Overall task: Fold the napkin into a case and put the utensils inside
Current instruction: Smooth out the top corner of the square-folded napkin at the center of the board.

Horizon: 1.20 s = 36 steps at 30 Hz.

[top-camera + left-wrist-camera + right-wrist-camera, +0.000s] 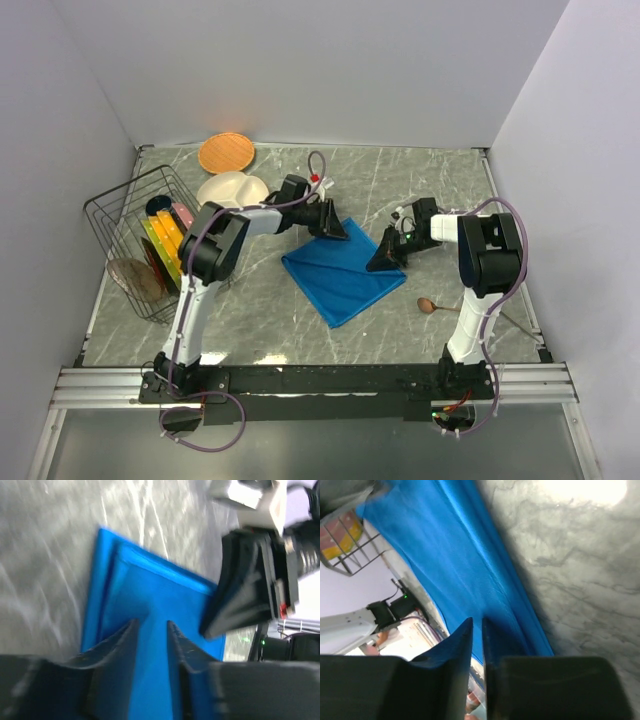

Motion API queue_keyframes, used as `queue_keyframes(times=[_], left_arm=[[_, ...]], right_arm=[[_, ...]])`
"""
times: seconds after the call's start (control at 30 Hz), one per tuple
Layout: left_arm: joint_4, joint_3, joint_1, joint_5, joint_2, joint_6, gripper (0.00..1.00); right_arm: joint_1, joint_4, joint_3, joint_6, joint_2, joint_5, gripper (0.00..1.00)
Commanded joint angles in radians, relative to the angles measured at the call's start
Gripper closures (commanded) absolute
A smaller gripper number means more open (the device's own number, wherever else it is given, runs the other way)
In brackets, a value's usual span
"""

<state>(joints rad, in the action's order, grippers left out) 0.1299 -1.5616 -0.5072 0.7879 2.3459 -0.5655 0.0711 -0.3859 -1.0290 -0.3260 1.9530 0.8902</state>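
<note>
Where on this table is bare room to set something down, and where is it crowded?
Bare tabletop runs along its far edge, from the orange plate to the right wall, and in the near strip between the napkin and its front edge. Crowded: the left side, with the wire basket and white divided plate. The wooden spoon lies right of the napkin.

Wire rack (112,222) holds colourful plates (163,243); orange plate (226,153) beside white plate (232,189).
</note>
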Motion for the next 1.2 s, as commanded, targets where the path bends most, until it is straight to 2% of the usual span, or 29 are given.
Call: queue_keyframes(times=[0.0,0.13,0.3,0.5,0.77,0.9,1.1,1.17], left_arm=[[0.040,0.116,0.010,0.046,-0.158,0.050,0.57],[0.086,0.178,-0.005,0.131,-0.221,0.003,0.48],[0.243,0.250,-0.068,0.259,-0.195,-0.210,0.47],[0.450,0.279,-0.126,0.294,-0.114,-0.428,0.45],[0.517,0.293,-0.129,0.278,-0.044,-0.507,0.43],[0.591,0.339,-0.097,0.269,-0.019,-0.554,0.34],[0.588,0.374,-0.059,0.293,-0.046,-0.510,0.19],[0.603,0.393,-0.051,0.301,-0.066,-0.495,0.17]], right_arm=[[0.001,-0.039,-0.040,0.010,0.026,-0.123,0.84],[0.004,-0.042,-0.033,0.005,0.029,-0.158,0.89],[0.002,-0.047,-0.037,-0.004,0.044,-0.177,0.92],[0.006,-0.057,-0.049,-0.001,0.057,-0.192,0.94],[0.009,-0.071,-0.063,-0.002,0.075,-0.235,0.98],[0.015,-0.083,-0.078,-0.002,0.081,-0.250,0.98],[0.032,-0.113,-0.097,0.007,0.087,-0.277,0.99],[0.035,-0.120,-0.105,0.011,0.087,-0.293,0.99]])
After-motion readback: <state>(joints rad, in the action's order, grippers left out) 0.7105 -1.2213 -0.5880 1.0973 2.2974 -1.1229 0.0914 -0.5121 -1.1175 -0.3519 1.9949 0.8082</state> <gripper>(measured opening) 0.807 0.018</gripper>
